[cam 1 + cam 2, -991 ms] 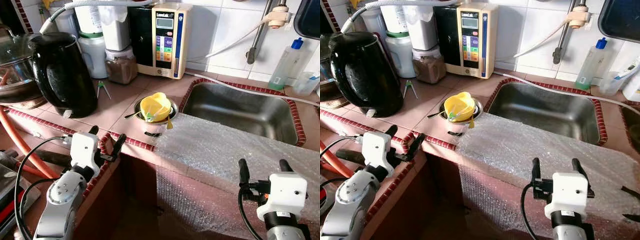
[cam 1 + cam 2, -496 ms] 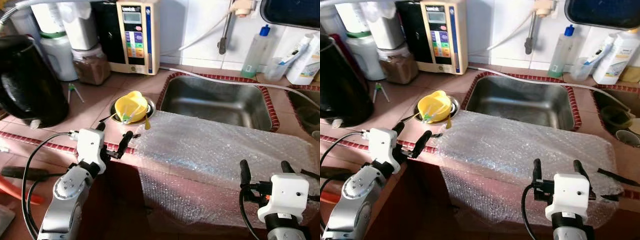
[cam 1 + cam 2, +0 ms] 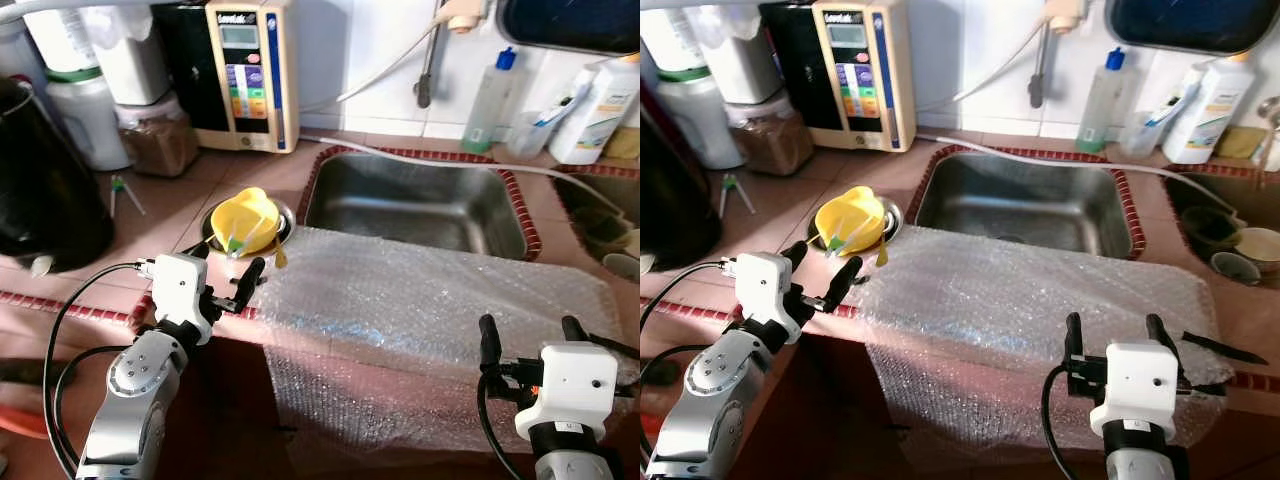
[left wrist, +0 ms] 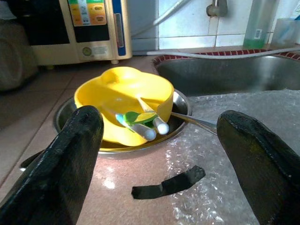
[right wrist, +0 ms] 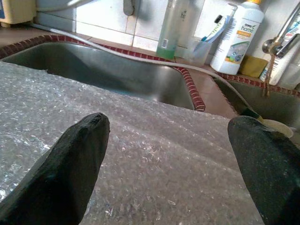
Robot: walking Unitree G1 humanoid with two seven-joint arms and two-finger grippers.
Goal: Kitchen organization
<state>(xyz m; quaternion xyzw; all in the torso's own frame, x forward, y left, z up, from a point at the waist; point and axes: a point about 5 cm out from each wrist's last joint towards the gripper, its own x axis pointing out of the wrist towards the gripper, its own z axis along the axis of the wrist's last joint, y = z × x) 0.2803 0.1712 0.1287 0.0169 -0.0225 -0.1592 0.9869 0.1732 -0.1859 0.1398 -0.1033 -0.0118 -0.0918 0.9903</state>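
A yellow bowl [image 3: 247,218] sits inside a steel bowl [image 4: 180,101] on the tiled counter, left of the sink [image 3: 415,200]. Green and white utensil handles [image 4: 140,124] lie in the yellow bowl. My left gripper [image 3: 225,262] is open, at the counter's front edge just short of the bowl, with nothing between its fingers. A sheet of bubble wrap [image 3: 430,300] covers the counter in front of the sink and hangs over the edge. My right gripper [image 3: 528,328] is open and empty, low before the wrap's right part.
A black kettle [image 3: 45,200], jars and a water ioniser [image 3: 245,70] stand at the back left. Soap bottles [image 3: 490,88] [image 3: 592,100] line the wall behind the sink. A second basin with cups [image 3: 1230,235] lies at the far right. A black strip [image 4: 168,183] lies by the bowl.
The camera has swung right, so the kettle slid toward the left edge. My left gripper has come closer to the yellow bowl. The right gripper has moved a little.
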